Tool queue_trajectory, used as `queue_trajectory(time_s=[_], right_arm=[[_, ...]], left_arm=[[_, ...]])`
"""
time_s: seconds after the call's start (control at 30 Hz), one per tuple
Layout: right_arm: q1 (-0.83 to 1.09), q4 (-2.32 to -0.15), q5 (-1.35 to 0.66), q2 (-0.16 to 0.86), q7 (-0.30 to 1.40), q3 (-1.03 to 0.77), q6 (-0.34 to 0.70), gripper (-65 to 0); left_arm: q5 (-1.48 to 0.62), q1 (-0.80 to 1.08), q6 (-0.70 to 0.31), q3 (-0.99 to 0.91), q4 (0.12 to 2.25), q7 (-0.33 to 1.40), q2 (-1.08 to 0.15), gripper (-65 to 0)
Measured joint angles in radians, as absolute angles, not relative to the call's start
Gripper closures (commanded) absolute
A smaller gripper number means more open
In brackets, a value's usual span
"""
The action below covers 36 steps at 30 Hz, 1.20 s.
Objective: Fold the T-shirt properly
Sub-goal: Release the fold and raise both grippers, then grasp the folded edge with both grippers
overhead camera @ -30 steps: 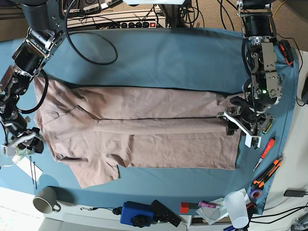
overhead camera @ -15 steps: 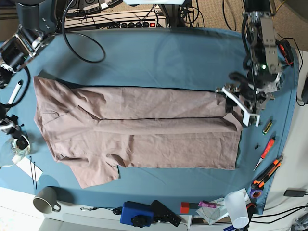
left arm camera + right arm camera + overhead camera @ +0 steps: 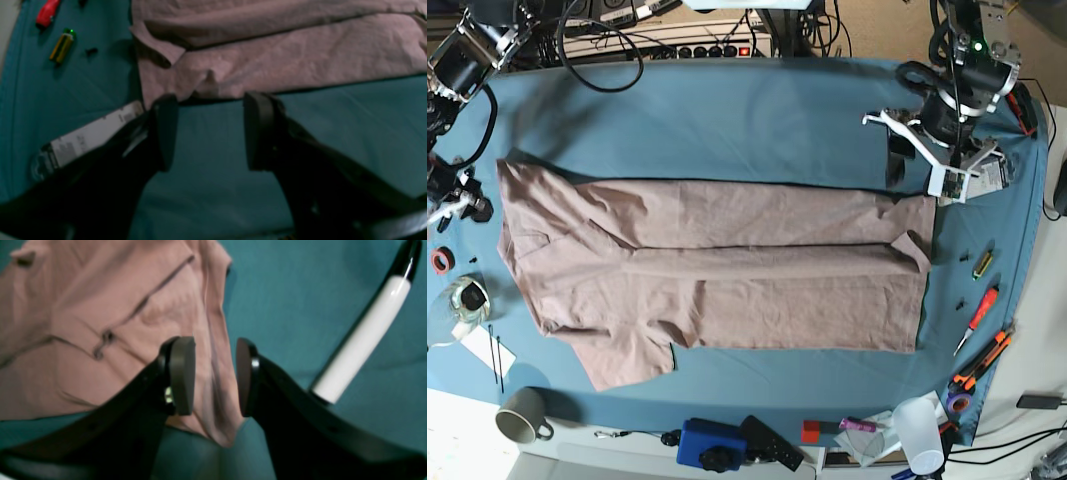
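Gaping fingers (image 3: 165, 131), nothing held

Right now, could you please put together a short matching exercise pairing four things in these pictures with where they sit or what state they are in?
Things:
1. T-shirt
2. left gripper
3. grey mug
4. red-handled screwdriver

Places or states:
A. in the base view, at the table's near left corner
B. jaws open, empty, over bare cloth beside the shirt's edge
C. spread flat across the blue-teal cloth, partly folded lengthwise
D. in the base view, on the cloth right of the shirt

Pairs: 1-C, 2-B, 3-A, 4-D
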State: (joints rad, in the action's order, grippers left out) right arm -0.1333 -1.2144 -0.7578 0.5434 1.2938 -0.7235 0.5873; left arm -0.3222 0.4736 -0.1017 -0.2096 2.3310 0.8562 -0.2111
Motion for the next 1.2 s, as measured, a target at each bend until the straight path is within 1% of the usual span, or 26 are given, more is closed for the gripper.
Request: queue_trajectory(time_s=[0.13,0.27,0.47,0.63,0.7,0.77,0.9,1.03,1.2], right_arm=[[-0.091,-1.215,-0.681,0.52,1.213,-0.725,0.587,-21.3],[-0.067,-1.214,-0.625,0.448,1.201,-0.725,0.588,-21.3],[-0.075,-1.225,-0.529,0.357,1.048,-0.728,0.588,-21.3],[-0.08,-1.23,-0.529,0.318,1.033,-0.731,0.592,-21.3],[-0.08,-1.23,-0.535,0.318,1.032,-0.731,0.592,-21.3],[-0.08,-1.23,-0.537,0.318,1.037,-0.731,0.592,-21.2],[-0.081,-1.23,-0.55,0.332,1.085,-0.73,0.594,-21.2],[-0.083,-1.23,-0.551,0.34,1.103,-0.73,0.596,-21.2],[-0.083,-1.23,-0.551,0.343,1.107,-0.73,0.599,-21.2]], left_arm=[[-0.322,0.476,-0.102,-0.21,2.331,0.856,-0.211,-32.2],[-0.322,0.476,-0.102,-0.21,2.331,0.844,-0.211,-32.2],[-0.322,0.476,-0.102,-0.21,2.331,0.836,-0.211,-32.2],[-0.322,0.476,-0.102,-0.21,2.331,0.833,-0.211,-32.2],[-0.322,0.477,-0.102,-0.21,2.33,0.783,-0.211,-32.2],[-0.323,0.475,-0.102,-0.21,2.312,0.688,-0.211,-32.2],[-0.284,0.415,-0.104,-0.211,2.228,0.692,-0.211,-32.2],[-0.281,0.313,-0.105,-0.21,2.088,0.685,-0.21,-32.2],[-0.282,0.187,-0.103,-0.211,1.876,0.76,-0.211,-32.2]])
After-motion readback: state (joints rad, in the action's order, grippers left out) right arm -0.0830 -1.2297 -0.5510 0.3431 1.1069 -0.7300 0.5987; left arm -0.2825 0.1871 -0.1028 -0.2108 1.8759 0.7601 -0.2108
